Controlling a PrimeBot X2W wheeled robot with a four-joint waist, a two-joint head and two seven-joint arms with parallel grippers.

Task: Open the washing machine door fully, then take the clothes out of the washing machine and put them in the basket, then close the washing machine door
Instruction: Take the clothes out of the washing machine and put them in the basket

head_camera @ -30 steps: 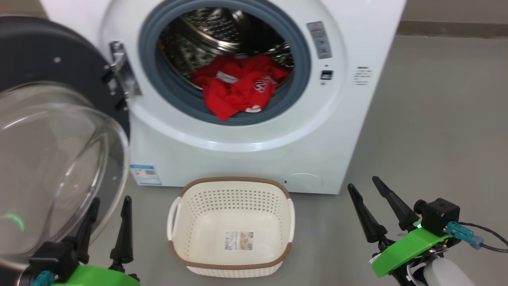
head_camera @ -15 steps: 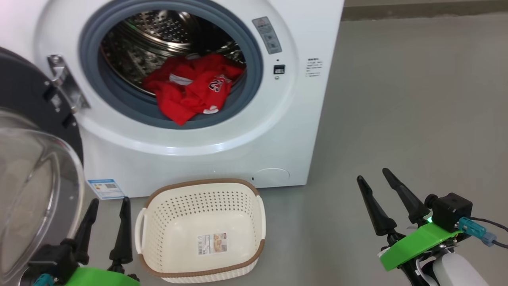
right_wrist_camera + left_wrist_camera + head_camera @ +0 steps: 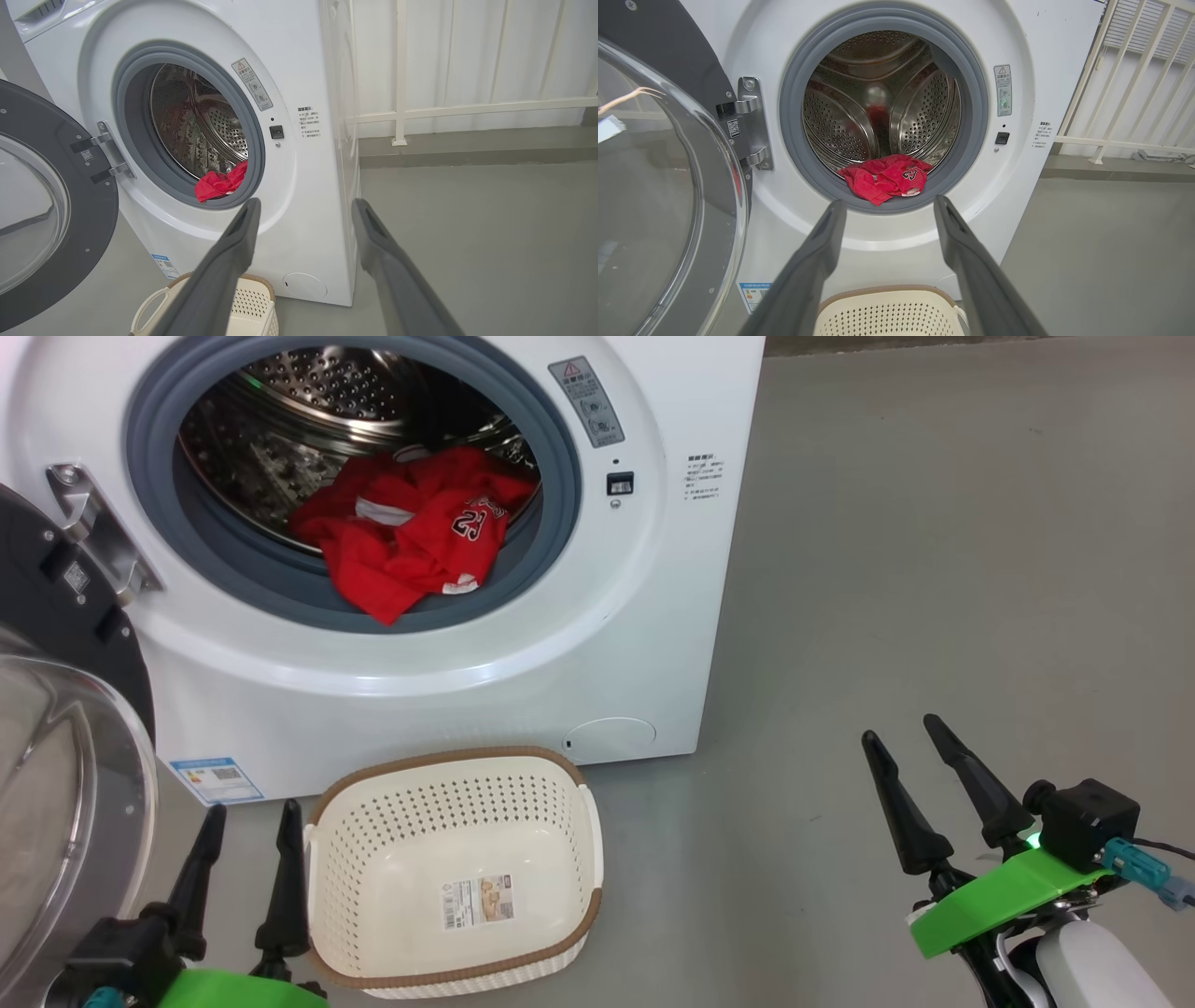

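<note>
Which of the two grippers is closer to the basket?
The left gripper: in the head view its fingers rise right beside the left side of the basket, while the right gripper stands well off on the other side.

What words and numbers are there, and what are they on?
"23", it seems, in dark numerals on the red clothes.
Warning sticker on the washing machine: a triangle sign; words too small.
Small print beside it: too small.
Blue sticker low on the machine: too small.
Paper label in the basket: too small.
</note>
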